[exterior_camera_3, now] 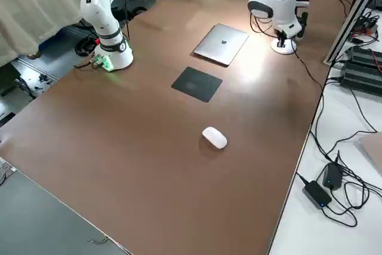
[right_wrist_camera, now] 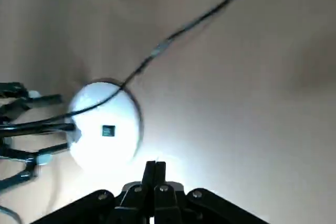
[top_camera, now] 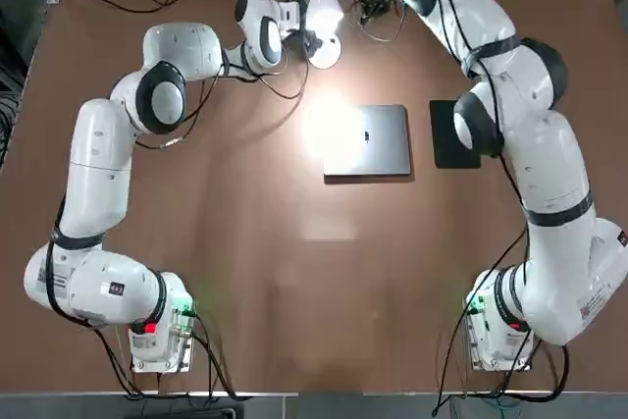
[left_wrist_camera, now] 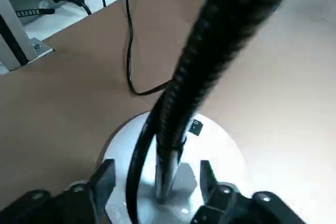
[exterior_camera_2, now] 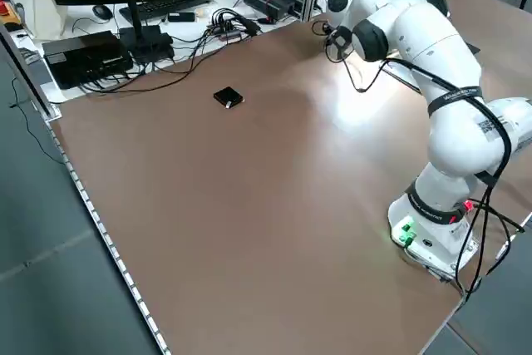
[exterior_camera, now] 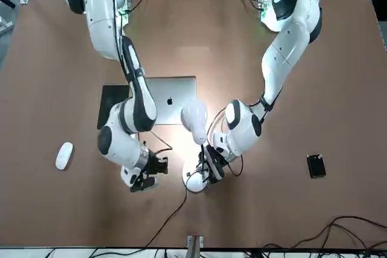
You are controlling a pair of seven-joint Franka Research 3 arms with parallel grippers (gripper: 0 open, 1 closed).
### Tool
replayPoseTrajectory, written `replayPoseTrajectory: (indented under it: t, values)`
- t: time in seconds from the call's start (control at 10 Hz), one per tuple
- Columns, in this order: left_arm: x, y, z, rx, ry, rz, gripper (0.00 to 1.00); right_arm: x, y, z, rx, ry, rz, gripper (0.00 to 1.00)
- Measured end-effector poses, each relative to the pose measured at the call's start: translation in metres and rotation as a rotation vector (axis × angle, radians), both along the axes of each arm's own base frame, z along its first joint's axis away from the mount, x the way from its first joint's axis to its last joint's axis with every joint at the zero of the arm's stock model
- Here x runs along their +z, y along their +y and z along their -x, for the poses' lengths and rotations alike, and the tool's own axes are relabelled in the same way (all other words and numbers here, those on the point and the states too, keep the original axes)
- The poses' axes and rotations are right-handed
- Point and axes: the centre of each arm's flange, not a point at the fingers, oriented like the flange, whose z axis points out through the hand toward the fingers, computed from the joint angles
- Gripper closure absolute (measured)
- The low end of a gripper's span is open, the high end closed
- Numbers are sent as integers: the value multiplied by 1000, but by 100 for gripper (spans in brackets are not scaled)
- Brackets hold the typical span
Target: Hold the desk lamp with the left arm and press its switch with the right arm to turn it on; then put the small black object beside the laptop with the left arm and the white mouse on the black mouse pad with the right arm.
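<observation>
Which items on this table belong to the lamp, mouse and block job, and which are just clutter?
Job:
desk lamp, lit
small black object
laptop
white mouse
black mouse pad
left gripper at the lamp stem
right gripper near the lamp base

Clutter:
cables
power adapters

One camera looks straight down on the worktop [top_camera: 294,272] from overhead; another faces the robot from across it. Two raised side cameras look diagonally over it from the robot's left and right. Both wrist cameras sit close, sharing the desk lamp [left_wrist_camera: 173,182] base.
</observation>
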Motion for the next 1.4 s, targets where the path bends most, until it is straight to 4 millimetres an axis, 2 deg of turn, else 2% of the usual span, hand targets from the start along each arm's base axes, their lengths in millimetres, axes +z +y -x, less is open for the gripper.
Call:
replayPoseTrajectory:
  t: [0.1, 0.3, 0.4, 0.7, 0.8, 1.0, 1.1, 1.2, 1.4]
  values:
    - [5, 1, 1, 4, 4, 1, 4, -3, -27, -2, -9, 0, 80, 99]
    - [10, 18, 3, 9, 19, -17, 0, 4, -80, -6, -39, 9, 205, 98]
    - [10, 34, 4, 16, 32, -32, 0, 18, -106, -7, -61, 33, 242, 92]
    - [20, 92, 13, 33, 79, -84, 0, 72, -200, -2, -85, 125, 313, 46]
    - [31, 112, 15, 30, 133, -92, 0, 84, -237, 0, -117, 141, 329, 33]
    - [65, 169, 4, 47, 271, -97, 0, 93, -313, 0, -210, 145, 340, 1]
    - [87, 194, -1, 63, 316, -99, 0, 93, -344, -1, -249, 129, 343, 0]
    - [108, 213, -4, 86, 359, -100, 0, 95, -365, -3, -278, 88, 353, 0]
    - [142, 242, -4, 130, 427, -107, 0, 90, -376, -7, -302, 45, 372, 0]
